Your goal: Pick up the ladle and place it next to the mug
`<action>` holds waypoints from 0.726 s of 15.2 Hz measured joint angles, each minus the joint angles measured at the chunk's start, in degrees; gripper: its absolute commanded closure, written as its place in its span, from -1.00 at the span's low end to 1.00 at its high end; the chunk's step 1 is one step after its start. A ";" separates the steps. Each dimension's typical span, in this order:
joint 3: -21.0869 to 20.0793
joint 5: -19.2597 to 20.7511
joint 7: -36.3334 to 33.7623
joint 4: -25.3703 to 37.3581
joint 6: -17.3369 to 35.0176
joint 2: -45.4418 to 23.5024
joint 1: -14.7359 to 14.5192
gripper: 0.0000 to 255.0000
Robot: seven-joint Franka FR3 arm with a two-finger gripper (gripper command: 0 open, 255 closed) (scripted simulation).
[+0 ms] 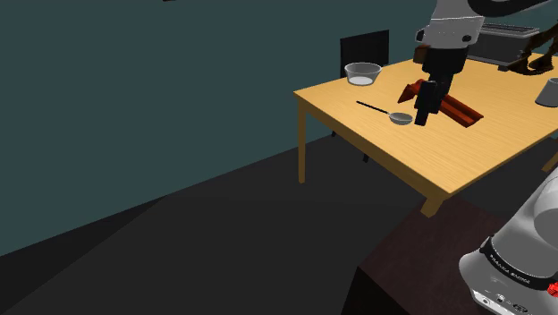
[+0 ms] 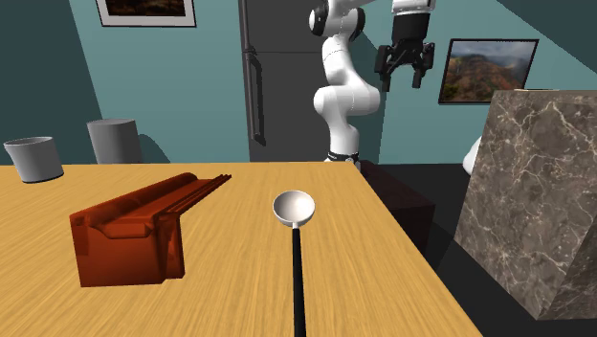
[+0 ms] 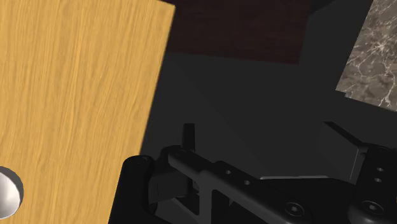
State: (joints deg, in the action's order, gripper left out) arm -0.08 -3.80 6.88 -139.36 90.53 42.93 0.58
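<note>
Wide, empty jaws are being held over the surface [image 1: 465, 152] edge; squaring across the ladle [image 2: 297, 251] handle is being called for.

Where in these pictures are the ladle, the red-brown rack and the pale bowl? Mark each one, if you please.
ladle [image 2: 294, 207]: second exterior view, on its round scoop.
red-brown rack [image 2: 124, 254]: second exterior view, on its near end face.
pale bowl [image 1: 363, 80]: shoulder view, on its front side.
</note>
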 measured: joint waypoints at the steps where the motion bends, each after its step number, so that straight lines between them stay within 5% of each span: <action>1: 0.00 0.00 0.00 0.00 0.00 0.00 0.00 -1.00; 11: 6.07 2.89 4.61 2.11 13.90 -13.41 3.66 -1.00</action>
State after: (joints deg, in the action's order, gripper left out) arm 5.99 -0.91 11.49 -137.25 104.43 29.52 4.24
